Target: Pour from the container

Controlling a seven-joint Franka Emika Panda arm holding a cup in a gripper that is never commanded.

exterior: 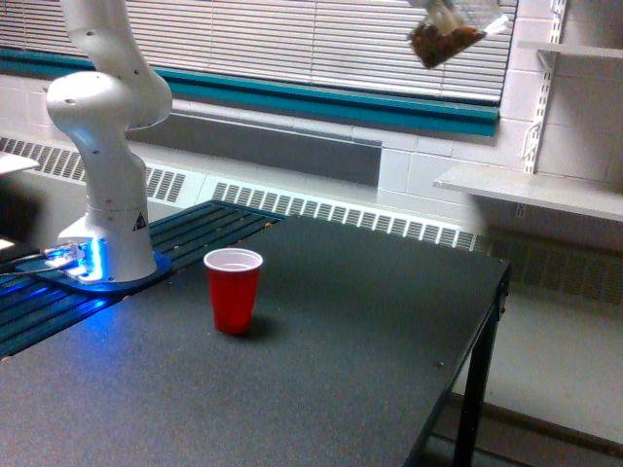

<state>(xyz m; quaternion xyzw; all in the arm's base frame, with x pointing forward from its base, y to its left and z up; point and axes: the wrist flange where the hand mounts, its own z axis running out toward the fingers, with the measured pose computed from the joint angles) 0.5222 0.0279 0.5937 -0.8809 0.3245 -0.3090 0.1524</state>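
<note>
The container (445, 39), a small clear cup with brown granular bits showing through, hangs tilted high in the air at the top edge of the exterior view, right of centre. It is far above and to the right of a red cup (233, 289), which stands upright and looks empty on the dark table (341, 370). Whatever holds the container is cut off by the top of the frame, so my gripper does not show. Only the white arm's base (105, 165) and the links rising from it are visible at the left.
The arm base stands on a blue-lit mount (83, 261) at the table's left. The table's right edge (492, 321) drops to the floor. White wall shelves (531, 190) sit at the right, and window blinds (321, 44) run behind.
</note>
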